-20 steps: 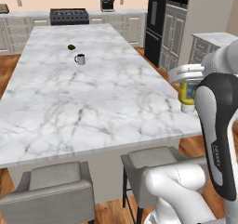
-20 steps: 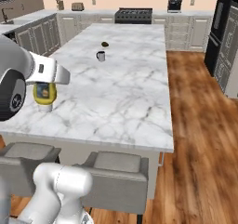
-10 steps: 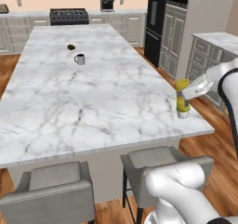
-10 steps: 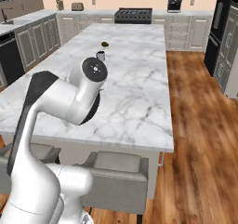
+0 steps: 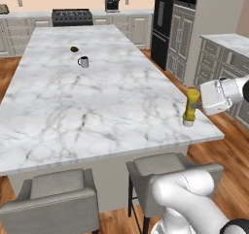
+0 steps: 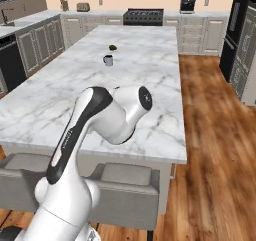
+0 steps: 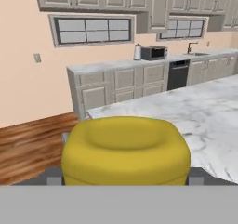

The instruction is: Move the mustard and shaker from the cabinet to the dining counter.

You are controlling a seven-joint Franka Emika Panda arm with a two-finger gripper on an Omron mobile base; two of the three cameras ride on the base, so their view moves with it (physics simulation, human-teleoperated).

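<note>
Yellow mustard [image 5: 190,108] | long axis vertical, narrow end down above dining counter [image 5: 97,97] | end effector [image 5: 194,102] pinching it

The very large rectangular marble-topped dining counter [image 5: 87,97] serves as the landmark. The small yellow mustard squeeze bottle [image 5: 190,108] is held in the air above the counter, close to its near edge. The two-finger gripper [image 5: 194,102] reaches in from the right and sits against the bottle at mid-height. A small grey mug with a handle [image 5: 83,61] stands on the counter's far half, left of centre, with a small dark round object [image 5: 74,49] just behind it. Two grey padded stools [image 5: 51,204] are tucked under the counter's near edge. A dark stove [image 5: 72,17] stands beyond the counter's far end.
</note>
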